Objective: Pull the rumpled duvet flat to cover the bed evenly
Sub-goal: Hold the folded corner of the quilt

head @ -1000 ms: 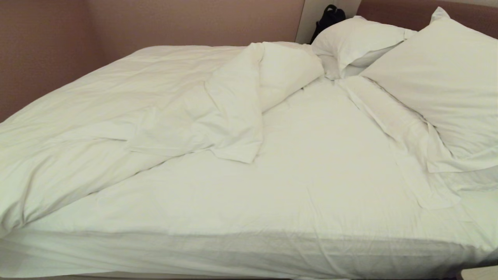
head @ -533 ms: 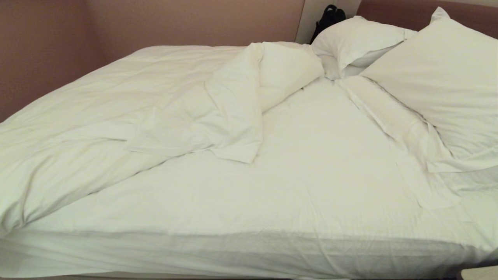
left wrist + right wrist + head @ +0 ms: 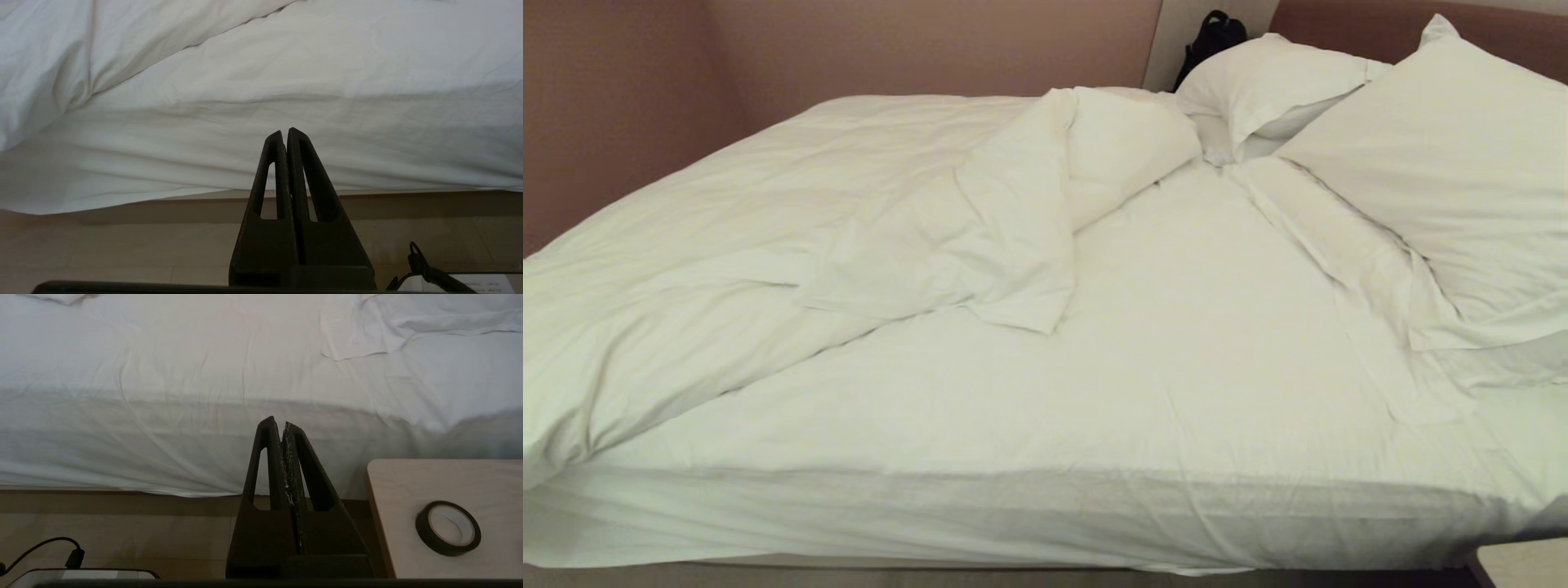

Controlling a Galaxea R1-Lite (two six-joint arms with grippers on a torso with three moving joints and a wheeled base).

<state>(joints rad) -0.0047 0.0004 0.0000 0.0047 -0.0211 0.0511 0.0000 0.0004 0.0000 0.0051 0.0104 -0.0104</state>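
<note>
The puffy white duvet [image 3: 792,212] lies rumpled over the left half of the bed [image 3: 1045,523], with one corner folded back toward the middle [image 3: 1021,310]. The right half shows bare white sheet [image 3: 1217,343]. Neither arm appears in the head view. My left gripper [image 3: 285,132] is shut and empty, held low in front of the bed's near side, where the duvet [image 3: 61,61] hangs over the edge. My right gripper [image 3: 277,424] is also shut and empty, facing the mattress side [image 3: 163,449] further right.
Two white pillows [image 3: 1445,155] [image 3: 1274,82] lean at the headboard on the right, with a dark bag [image 3: 1213,37] behind them. A pale wooden bedside table [image 3: 429,486] with a roll of black tape [image 3: 448,527] stands by the bed's right corner. Cables lie on the floor.
The whole head view has shifted slightly, showing a little more of the bed's near edge and base. The duvet has not moved.
</note>
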